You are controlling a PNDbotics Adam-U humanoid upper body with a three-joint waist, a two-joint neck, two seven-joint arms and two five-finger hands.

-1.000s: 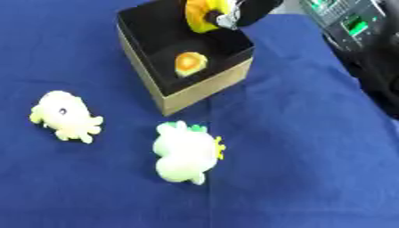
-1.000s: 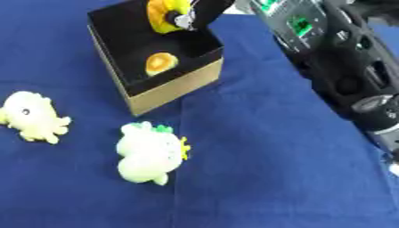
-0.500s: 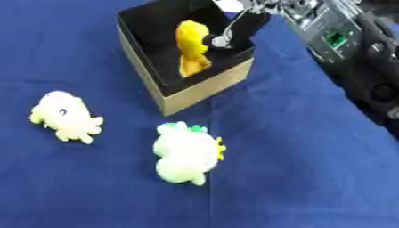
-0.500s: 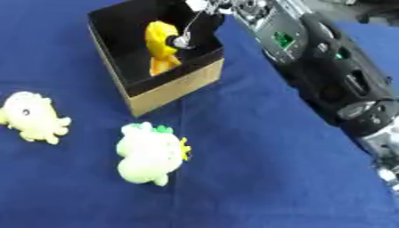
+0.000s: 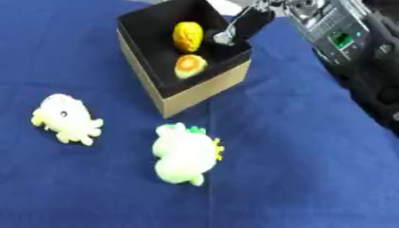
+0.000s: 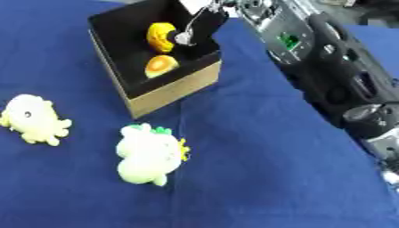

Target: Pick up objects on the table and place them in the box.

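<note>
An open cardboard box (image 5: 204, 90) with a black inside stands at the upper middle of the blue cloth. Inside it lie a yellow toy (image 5: 187, 35) and a smaller yellow piece with an orange centre (image 5: 189, 65). My right hand (image 6: 204, 22) hangs over the box's right rim with its fingers straight. They point sideways toward the yellow toy and hold nothing. On the cloth in front of the box lies a pale green plush toy (image 5: 185, 153). A pale yellow plush toy (image 5: 66, 119) with short legs lies at the left. My left hand shows in no view.
My right arm (image 6: 327, 67), black with silver parts, fills the upper right and right side. The blue cloth (image 5: 296, 169) covers the whole table.
The yellow toy went from my right hand, held above the box, down into it and now lies inside, let go. The hand has drawn to the box's right rim.
</note>
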